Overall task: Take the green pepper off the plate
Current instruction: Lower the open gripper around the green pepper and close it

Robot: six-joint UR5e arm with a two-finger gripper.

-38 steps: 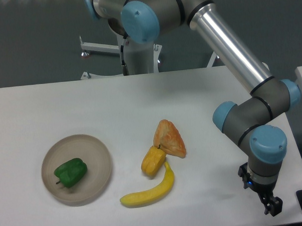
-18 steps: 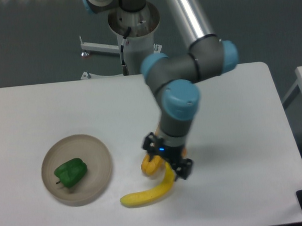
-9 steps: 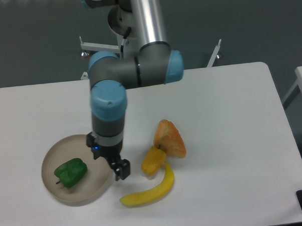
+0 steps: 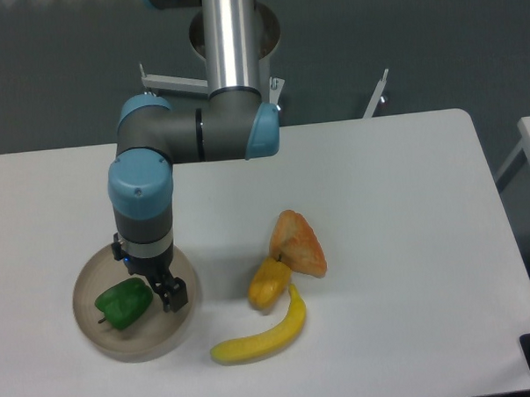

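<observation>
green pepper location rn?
In the fixed camera view, the green pepper lies on the plate at the table's lower left, with the gripper just to its right.

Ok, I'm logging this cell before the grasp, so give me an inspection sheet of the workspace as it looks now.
Surface: white table, no spills seen.
Job's things: glossy green bell pepper lies on the round beige-grey plate, left of centre.
Clutter: yellow-orange pepper, yellow banana and orange-pink wedge-shaped fruit clustered right of the plate.
Grippers: black two-finger gripper over the plate, just right of the green pepper; open.
Cables: nothing seen.
Surroundings: dark wall, white metal frame behind the table.
</observation>
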